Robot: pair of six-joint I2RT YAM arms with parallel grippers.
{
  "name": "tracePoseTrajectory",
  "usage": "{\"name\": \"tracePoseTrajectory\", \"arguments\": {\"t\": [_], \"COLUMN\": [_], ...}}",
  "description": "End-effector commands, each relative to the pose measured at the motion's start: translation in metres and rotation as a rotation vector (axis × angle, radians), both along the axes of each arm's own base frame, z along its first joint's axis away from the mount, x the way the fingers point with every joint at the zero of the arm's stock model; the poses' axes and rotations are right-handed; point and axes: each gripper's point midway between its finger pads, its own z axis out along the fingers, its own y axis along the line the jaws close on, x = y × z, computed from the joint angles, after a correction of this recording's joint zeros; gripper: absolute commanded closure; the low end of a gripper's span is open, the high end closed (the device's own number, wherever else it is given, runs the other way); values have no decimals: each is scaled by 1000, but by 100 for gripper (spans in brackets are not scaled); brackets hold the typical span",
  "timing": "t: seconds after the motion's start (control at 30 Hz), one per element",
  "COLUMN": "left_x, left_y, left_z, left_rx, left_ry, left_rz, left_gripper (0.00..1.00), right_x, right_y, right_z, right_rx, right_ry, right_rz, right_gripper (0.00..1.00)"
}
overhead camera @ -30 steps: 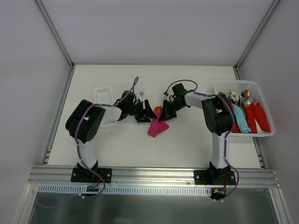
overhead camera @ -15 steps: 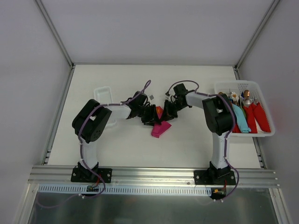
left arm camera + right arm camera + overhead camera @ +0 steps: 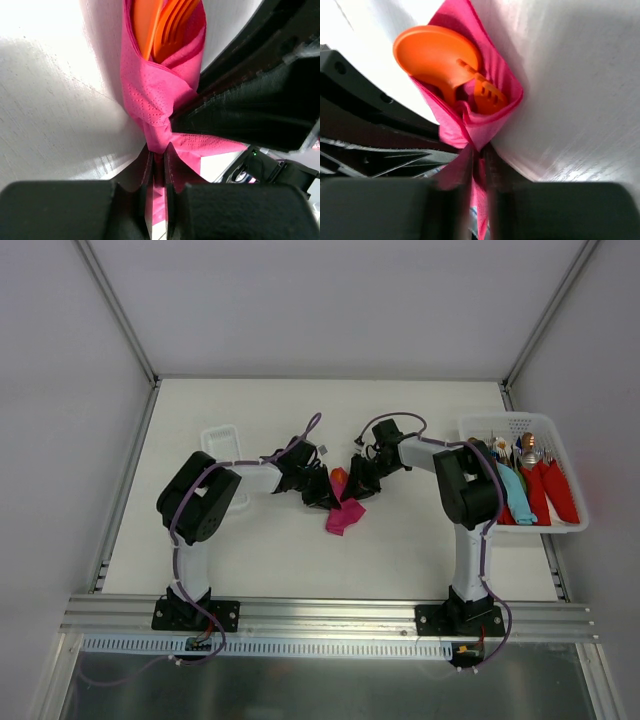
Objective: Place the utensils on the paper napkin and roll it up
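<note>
The paper napkin (image 3: 345, 518) is a crumpled magenta sheet on the table between my two arms. It is wrapped around the orange utensils (image 3: 338, 477). In the left wrist view my left gripper (image 3: 159, 156) is shut on a twisted part of the napkin (image 3: 150, 95), and the utensils' orange heads (image 3: 160, 30) poke out beyond. In the right wrist view my right gripper (image 3: 479, 157) is around the same twisted part. The spoon's round bowl (image 3: 435, 50) and the fork's tines (image 3: 487, 92) show inside the fold. From above, the left gripper (image 3: 324, 494) and right gripper (image 3: 356, 487) almost meet.
A white basket (image 3: 510, 421) at the right edge holds metal utensils in red and teal wraps (image 3: 530, 490). A small white tray (image 3: 221, 439) lies behind the left arm. Each wrist view shows the other arm's black body close by.
My left gripper has moved right to the napkin and shut on it. The napkin bundle has shifted slightly right and bunched up. The right arm has barely moved.
</note>
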Motion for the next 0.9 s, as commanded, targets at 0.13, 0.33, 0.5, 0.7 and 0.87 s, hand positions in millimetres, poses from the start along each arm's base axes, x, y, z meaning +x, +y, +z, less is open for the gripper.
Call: {"name": "tracePoseTrajectory", "arguments": {"t": [0.13,0.33,0.5,0.7,0.87], "left_x": [-25,-18,-13,-8,-8], "left_y": [20,16,17,16,12], "left_z": [-37,-16,-3,14,28], "left_rx": [115,-8,-62,-125,-181], "left_ry": [9,-36,-56,-76,-88], "left_rz": [-20,7,31,37,35], "left_gripper": [100,100,100,100,100], "right_x": [10,4,-3,-8,-4], "right_y": [-9,-7,-7,-9,2], "right_z": [8,12,13,13,28], "right_rx": [-11,31,59,85,193], "right_ry": [-85,-59,-55,-36,-74], "right_rz": [9,18,43,44,49], "right_gripper": [37,24,19,18,15]}}
